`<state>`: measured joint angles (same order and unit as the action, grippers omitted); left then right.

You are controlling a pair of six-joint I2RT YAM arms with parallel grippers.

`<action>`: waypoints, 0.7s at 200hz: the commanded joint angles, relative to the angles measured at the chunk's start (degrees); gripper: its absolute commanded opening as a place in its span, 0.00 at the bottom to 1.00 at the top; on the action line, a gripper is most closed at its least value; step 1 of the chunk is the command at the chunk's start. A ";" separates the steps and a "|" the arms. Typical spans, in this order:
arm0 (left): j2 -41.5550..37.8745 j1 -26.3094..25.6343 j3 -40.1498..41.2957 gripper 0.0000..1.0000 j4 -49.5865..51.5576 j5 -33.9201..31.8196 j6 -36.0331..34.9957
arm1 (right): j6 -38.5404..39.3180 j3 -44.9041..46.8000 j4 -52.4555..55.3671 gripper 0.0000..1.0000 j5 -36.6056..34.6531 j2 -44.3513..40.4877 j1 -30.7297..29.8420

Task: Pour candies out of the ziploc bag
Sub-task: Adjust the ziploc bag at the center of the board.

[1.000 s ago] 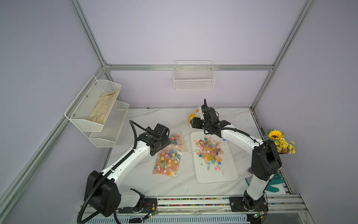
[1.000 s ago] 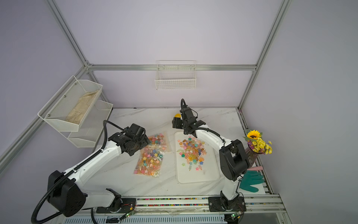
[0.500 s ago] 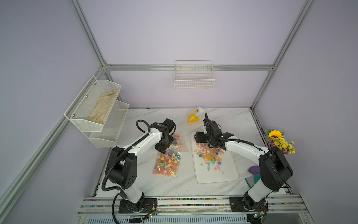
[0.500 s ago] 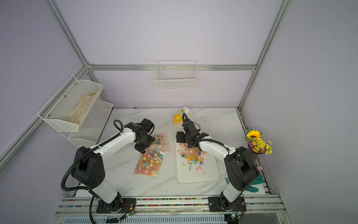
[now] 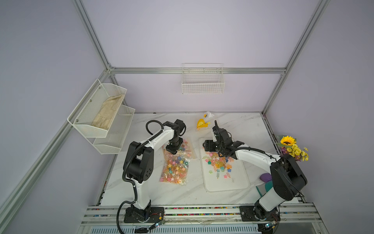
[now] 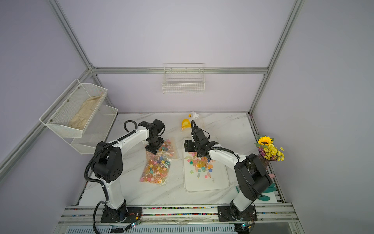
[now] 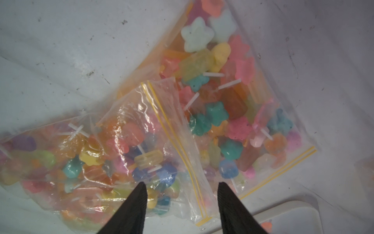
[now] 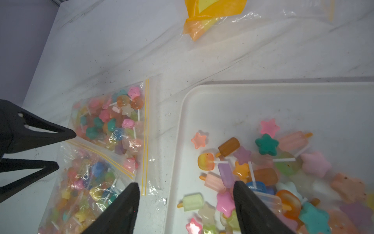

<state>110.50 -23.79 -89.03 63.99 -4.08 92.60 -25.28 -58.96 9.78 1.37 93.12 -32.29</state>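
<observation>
Our left gripper [image 7: 181, 184] hangs right over the mouth end of the ziploc bag [image 5: 175, 168]. Its fingers are apart, astride the crumpled plastic and not yet pinching it. The bag's yellow zip strip [image 7: 162, 117] passes between the two fingertips, so closing should catch it crosswise. From there the bag's long axis runs back beneath the wrist toward this arm's own base, with the candies [image 7: 131, 131] still packed inside. Its mouth overlaps a second bag [image 7: 232, 105], also full, lying just beyond the fingertips. We judge the left arm the nearer one for the lift. The tray [image 8: 232, 105] sits beside it on the side of the other arm, where loose candies [image 8: 265, 143] already lie. Our right gripper [image 8: 186, 184] hovers with its fingers spread and empty over the tray's corner closest to the bags. Compared with a second ago, the left arm has folded up from a long low reach and brought its fingers onto the bag's mouth. The right gripper has drawn in from beyond the tray to that corner.
</observation>
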 commanded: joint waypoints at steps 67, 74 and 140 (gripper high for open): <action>4.01 1.36 -5.61 0.56 5.55 -0.15 1.07 | 0.76 0.12 -1.71 0.76 0.18 -0.74 0.04; 4.18 1.38 -5.84 0.56 5.55 -0.06 1.04 | 0.84 0.16 -1.70 0.76 0.19 -0.88 0.04; 4.67 1.44 -7.25 0.56 5.77 -0.14 1.59 | 0.76 0.25 -1.87 0.76 0.46 -0.64 0.04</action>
<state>115.18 -22.61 -91.48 68.51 -3.99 92.68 -25.19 -58.96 9.72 1.39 93.12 -32.29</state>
